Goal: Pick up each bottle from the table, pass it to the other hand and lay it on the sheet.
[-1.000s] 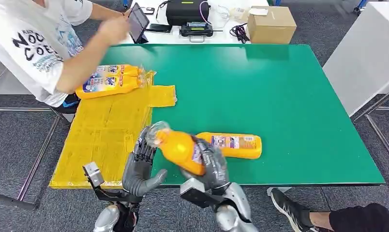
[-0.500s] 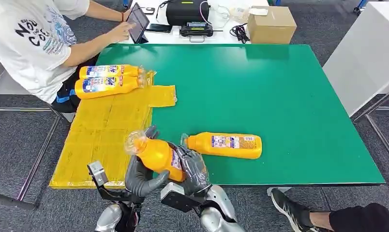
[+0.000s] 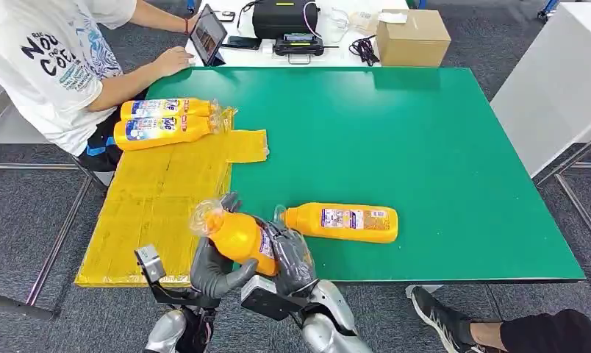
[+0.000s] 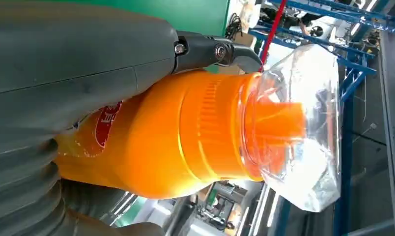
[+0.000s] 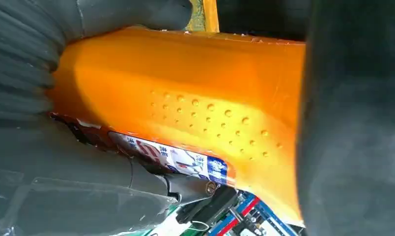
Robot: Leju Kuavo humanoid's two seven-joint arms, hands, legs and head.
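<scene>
An orange bottle (image 3: 237,234) with a clear cap hangs tilted above the table's near edge, by the border of the yellow sheet (image 3: 160,198). My right hand (image 3: 292,254) grips its base end. My left hand (image 3: 213,265) wraps around its upper body, fingers behind and thumb in front. The left wrist view has the bottle (image 4: 195,132) under that hand's index finger. The right wrist view has the bottle's side (image 5: 195,98) against my right hand (image 5: 48,147). Another orange bottle (image 3: 344,222) lies on the green table (image 3: 395,132). Two bottles (image 3: 164,109) (image 3: 164,130) lie at the sheet's far end.
A person (image 3: 50,66) sits at the far left with a hand (image 3: 167,62) on the table corner beside a tablet (image 3: 209,31). A cardboard box (image 3: 412,37) and black device (image 3: 281,18) stand behind the table. A white table (image 3: 557,81) stands to the right.
My right hand has carried the bottle left and lower, into my left hand, which now closes around it. The person's arm has drawn back from the sheet's bottles to the table corner.
</scene>
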